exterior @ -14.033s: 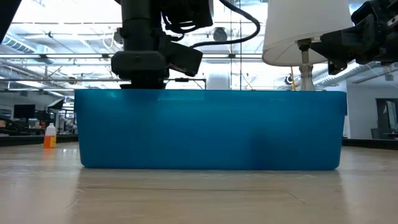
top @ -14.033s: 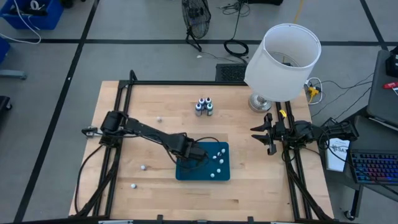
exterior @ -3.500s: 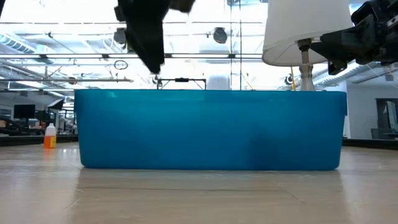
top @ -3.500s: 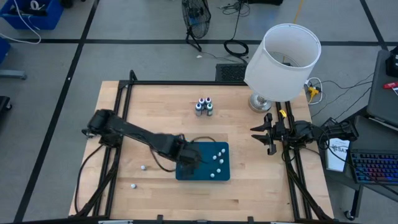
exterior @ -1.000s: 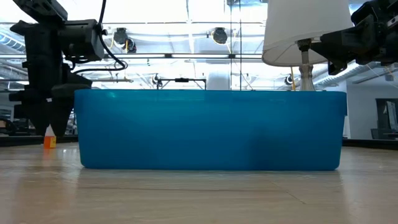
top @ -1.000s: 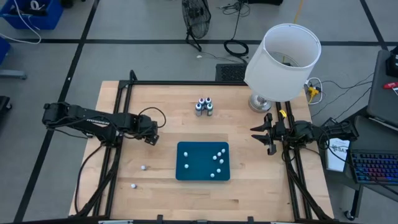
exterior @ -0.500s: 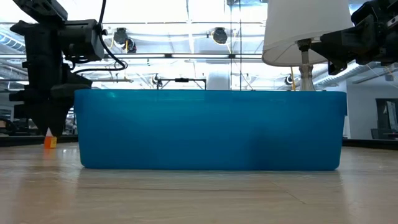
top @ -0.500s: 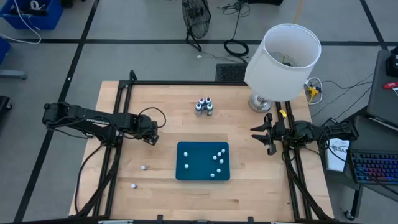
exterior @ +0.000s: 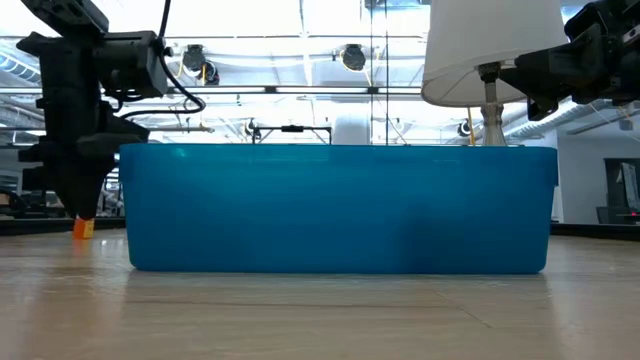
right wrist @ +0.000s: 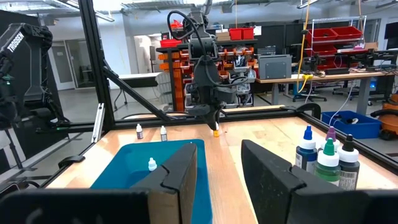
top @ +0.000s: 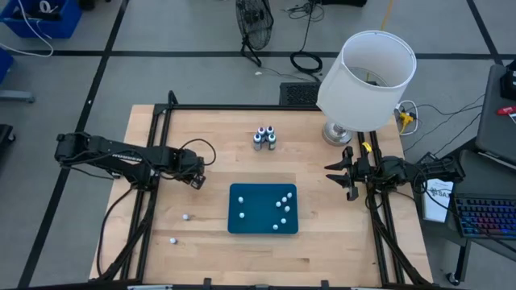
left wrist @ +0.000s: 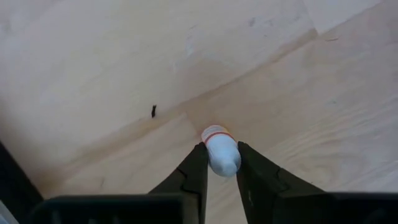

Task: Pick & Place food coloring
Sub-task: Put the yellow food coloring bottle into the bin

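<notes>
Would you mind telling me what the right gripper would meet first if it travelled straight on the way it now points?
Probably the left arm, which stands across the table straight ahead of the right gripper; the teal tray is lower, so it would pass above that.

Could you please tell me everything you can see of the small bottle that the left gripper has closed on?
The small bottle is tiny, white and plastic-looking, with an orange band near one end. It lies on its side on the wooden table, left of the teal tray. The left gripper is shut on it, one dark finger against each side. Nothing else touches it.
</notes>
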You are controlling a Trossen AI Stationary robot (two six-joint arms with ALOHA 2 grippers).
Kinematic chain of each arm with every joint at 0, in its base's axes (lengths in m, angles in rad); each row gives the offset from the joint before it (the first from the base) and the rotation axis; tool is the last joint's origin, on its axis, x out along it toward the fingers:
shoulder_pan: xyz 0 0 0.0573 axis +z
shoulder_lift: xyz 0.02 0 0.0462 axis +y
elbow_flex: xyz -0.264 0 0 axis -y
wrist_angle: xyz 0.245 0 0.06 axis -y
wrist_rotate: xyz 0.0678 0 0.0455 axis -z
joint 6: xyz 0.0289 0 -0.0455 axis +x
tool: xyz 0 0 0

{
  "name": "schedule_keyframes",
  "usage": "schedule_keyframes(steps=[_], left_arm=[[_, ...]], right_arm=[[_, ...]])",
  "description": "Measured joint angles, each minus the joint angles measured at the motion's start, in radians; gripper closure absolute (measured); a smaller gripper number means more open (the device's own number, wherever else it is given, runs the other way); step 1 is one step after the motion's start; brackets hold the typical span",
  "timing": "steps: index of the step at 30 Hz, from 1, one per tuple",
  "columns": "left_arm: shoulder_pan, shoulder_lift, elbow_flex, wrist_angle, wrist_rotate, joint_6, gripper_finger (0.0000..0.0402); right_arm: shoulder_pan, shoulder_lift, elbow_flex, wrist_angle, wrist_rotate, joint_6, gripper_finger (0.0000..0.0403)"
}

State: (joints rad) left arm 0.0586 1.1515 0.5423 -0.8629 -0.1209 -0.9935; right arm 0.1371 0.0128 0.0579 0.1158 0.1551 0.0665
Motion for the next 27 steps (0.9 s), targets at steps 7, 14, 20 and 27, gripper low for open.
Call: schedule_keyframes(steps=[7,14,20,27], left_arm=[[-0.019,0.001,0.091,-0.002,-0.001,0.05,0.0339],[-0.099,0.014,0.339,0.011,-0.039,0.138,0.0339],[-0.172,0.157,0.547,0.016,-0.072,0.242,0.0339],[-0.254,0.487,0.784,0.009,-0.004,0.424,0.0341]], right_arm=[[0.0,0.0,0.0,0.0,0.0,0.0,0.0289],[0.0,0.0,0.0,0.0,0.0,0.0,0.0289],[0.0,0.0,0.0,0.0,0.0,0.0,0.0289],[0.0,0.0,0.0,0.0,0.0,0.0,0.0289]])
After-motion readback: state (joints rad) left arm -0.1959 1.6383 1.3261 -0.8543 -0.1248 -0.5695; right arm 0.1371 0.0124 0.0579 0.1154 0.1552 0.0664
